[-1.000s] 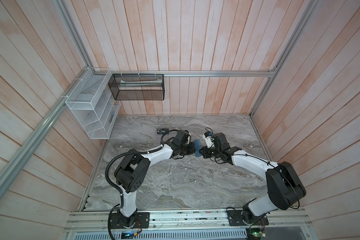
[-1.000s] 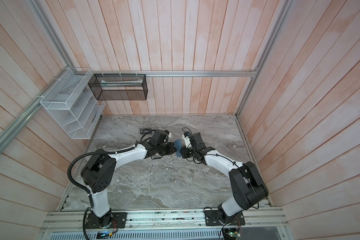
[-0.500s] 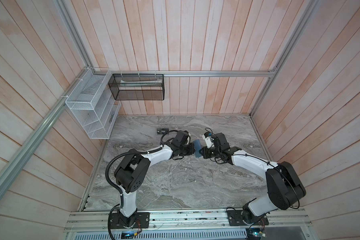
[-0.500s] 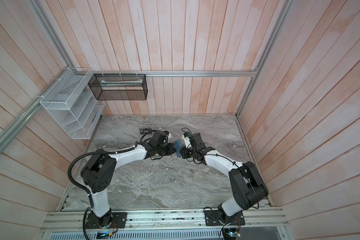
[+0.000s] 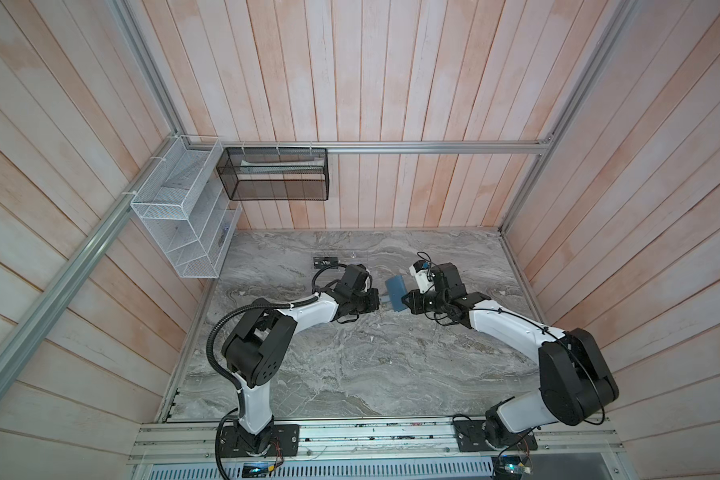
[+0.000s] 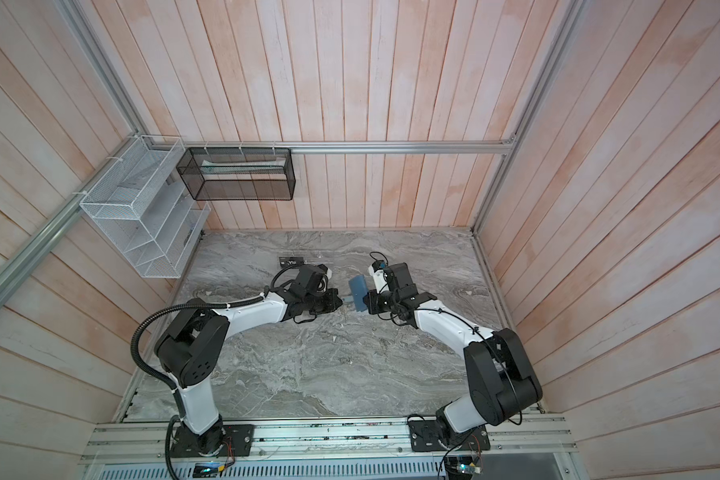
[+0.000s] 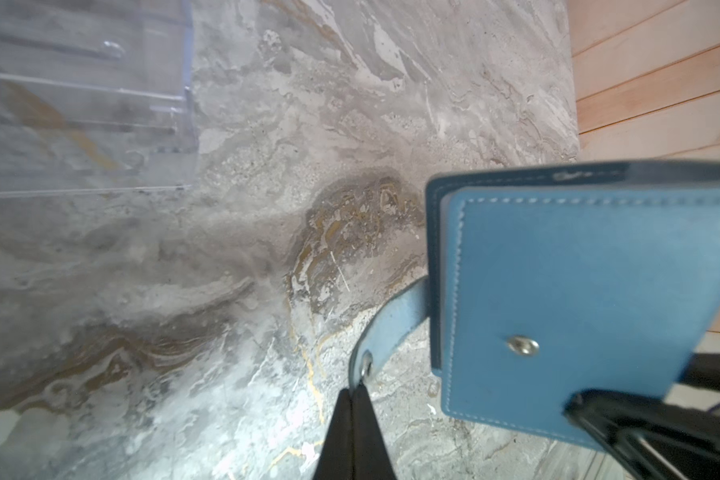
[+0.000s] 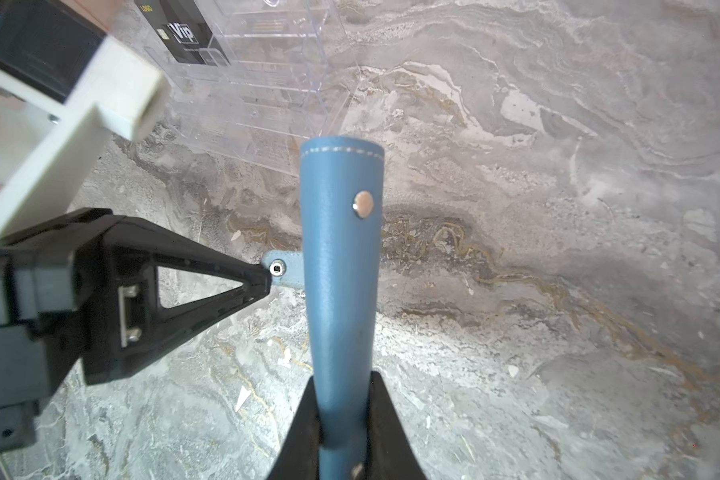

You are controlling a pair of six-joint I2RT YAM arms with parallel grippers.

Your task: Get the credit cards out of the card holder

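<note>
L gripper (image 7: 357, 384): fingers pinched fully together on the tip of the snap tab (image 7: 391, 324), just beside its socket; tab is off the stud and drawn out sideways from the card holder (image 7: 558, 291); judged reason: the tab gives L a handle to swing the flap open.

R gripper (image 8: 341, 399): fingers narrow, clamped across one edge of the folded holder, keeping it on edge and apparently clear of the table (image 8: 558, 249); judged reason: R acts as a vise so L's pull opens the holder, not drags it.

Holder sits between the two sets of fingertips, flaps closed together; credit cards not visible, presumably inside; none out yet.

Beyond L fingertips: clear rack (image 8: 275, 62) w/ black card (image 8: 184, 37) in it, well apart from holder; not part of this job.
</note>
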